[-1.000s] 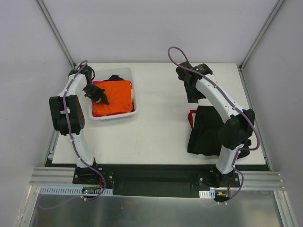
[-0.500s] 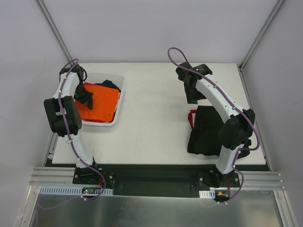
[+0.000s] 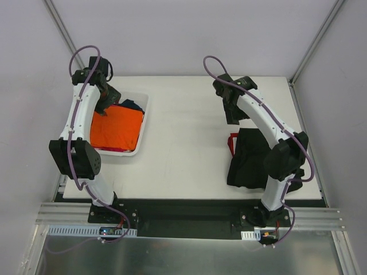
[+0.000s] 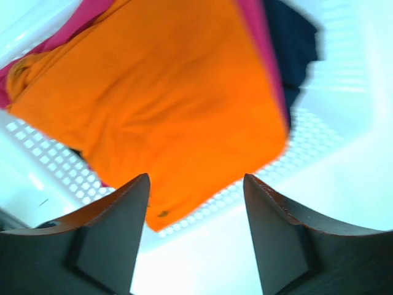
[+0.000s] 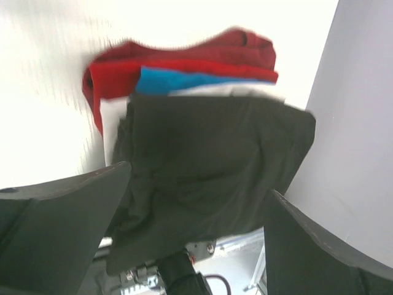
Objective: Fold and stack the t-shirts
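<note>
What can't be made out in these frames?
- Top and left wrist views: the orange t-shirt covers most of the basket. Only the edges of a pink shirt and a dark shirt show, so the count underneath is unknown.
- Top view: the right arm hides part of the black stack.
- Right wrist view: blurred, so the stack's layers cannot be counted.

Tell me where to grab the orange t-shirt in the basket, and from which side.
Probably best: pinch the orange t-shirt at its free corner nearest the left gripper, coming straight down from above. It lies spread out on top, and the basket walls would block any sideways approach.
</note>
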{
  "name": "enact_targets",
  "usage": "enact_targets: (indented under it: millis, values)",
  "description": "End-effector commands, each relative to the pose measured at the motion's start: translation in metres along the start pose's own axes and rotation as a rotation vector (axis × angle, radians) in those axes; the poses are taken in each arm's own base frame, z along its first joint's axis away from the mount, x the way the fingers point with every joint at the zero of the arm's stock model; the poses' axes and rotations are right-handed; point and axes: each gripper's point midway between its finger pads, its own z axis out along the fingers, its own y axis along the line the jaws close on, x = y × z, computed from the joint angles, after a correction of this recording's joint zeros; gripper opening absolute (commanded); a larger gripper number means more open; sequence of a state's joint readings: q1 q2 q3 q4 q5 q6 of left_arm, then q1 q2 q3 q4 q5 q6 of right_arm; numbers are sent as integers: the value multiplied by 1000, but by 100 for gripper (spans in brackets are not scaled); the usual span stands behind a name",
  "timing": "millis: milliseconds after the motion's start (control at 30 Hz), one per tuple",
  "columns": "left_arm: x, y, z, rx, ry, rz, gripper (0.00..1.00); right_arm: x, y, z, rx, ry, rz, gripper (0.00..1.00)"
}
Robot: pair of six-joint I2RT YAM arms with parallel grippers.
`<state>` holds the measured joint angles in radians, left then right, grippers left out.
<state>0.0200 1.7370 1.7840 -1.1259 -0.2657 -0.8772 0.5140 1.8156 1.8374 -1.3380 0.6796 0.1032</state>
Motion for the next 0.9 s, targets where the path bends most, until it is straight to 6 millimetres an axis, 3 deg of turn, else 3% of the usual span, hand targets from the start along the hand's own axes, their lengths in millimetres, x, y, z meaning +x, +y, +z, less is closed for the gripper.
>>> enact_targets:
  millis: [0,167,200,300,400,600,733,767,800,833,867]
  values:
    - [-11,-34,-35,147,-65,41,65,11,-22,-3,122,110,-100,96]
    - [20,-64,-17,185,38,133,64,-4,-44,-28,209,-36,-164,96]
    - [29,-70,-16,189,51,153,64,-13,-39,-33,150,-107,-120,96]
    - [43,-85,-12,203,75,204,64,7,-27,-20,49,-55,-132,96]
    - [50,-99,-11,227,91,234,64,28,-34,-14,3,52,-42,96]
    - [69,-119,-6,258,145,283,63,39,-29,-21,-121,4,9,96]
    - [72,-124,-7,270,149,299,63,42,-63,-40,-82,-177,211,96]
    - [73,-124,-7,270,150,304,63,40,-83,-58,-107,-310,387,96]
    - [73,-123,-7,269,149,307,63,43,-89,-60,-107,-351,488,96]
    - [73,-122,-6,264,146,309,63,44,-93,-59,-114,-391,551,96]
    - [73,-121,-6,263,147,310,63,39,-78,-53,-194,-432,541,96]
